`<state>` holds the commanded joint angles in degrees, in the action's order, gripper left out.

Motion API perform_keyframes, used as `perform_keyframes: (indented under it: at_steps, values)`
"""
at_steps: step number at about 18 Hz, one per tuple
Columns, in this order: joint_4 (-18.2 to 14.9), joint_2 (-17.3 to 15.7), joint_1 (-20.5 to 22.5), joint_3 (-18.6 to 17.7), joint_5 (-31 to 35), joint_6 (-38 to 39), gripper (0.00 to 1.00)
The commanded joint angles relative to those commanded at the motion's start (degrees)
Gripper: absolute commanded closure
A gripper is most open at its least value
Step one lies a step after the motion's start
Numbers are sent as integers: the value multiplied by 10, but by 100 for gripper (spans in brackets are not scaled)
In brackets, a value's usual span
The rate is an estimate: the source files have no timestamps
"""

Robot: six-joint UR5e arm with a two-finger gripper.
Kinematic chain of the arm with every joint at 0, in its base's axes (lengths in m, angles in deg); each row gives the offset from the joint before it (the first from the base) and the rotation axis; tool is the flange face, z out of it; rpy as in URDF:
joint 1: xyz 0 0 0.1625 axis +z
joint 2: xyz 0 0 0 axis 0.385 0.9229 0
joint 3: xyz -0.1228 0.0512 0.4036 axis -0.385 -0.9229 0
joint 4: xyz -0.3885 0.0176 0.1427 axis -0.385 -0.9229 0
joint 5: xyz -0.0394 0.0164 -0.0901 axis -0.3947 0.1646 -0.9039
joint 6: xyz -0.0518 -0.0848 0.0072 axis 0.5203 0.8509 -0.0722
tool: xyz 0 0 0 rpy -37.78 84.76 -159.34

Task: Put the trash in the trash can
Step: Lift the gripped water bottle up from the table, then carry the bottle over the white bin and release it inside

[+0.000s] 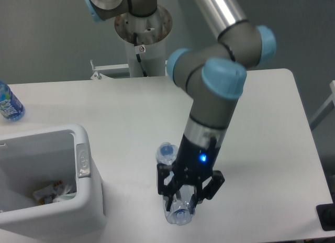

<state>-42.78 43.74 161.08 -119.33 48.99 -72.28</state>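
Observation:
My gripper (185, 198) hangs over the front middle of the table, shut on the long clear crushed plastic bottle (179, 214). The bottle's blue cap end (166, 151) sticks out behind the gripper on the left, and its other end pokes out below the fingers. The trash can (79, 134), a large white bin with a grey plate (82, 160) on its rim, stands at the front left, well to the left of the gripper. Inside it lies the crumpled white paper carton (50, 192).
A blue-labelled, blue-tinted bottle (8, 102) stands at the table's far left edge behind the bin. The arm's base post (142, 41) rises behind the table. A dark object (327, 217) sits off the table's front right corner.

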Motion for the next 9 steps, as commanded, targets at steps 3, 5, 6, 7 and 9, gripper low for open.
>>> perform_keyframes:
  at_steps: [3, 5, 6, 7, 9]
  values:
    - [14, -10, -18, 13, -1, 24, 46]
    - [20, -14, -28, 21, -4, 25, 47]
    - [24, -17, -29, 31, -13, 26, 47]
    - [27, -16, -29, 40, -24, 27, 47]
    - [29, -18, -30, 51, -38, 27, 47]
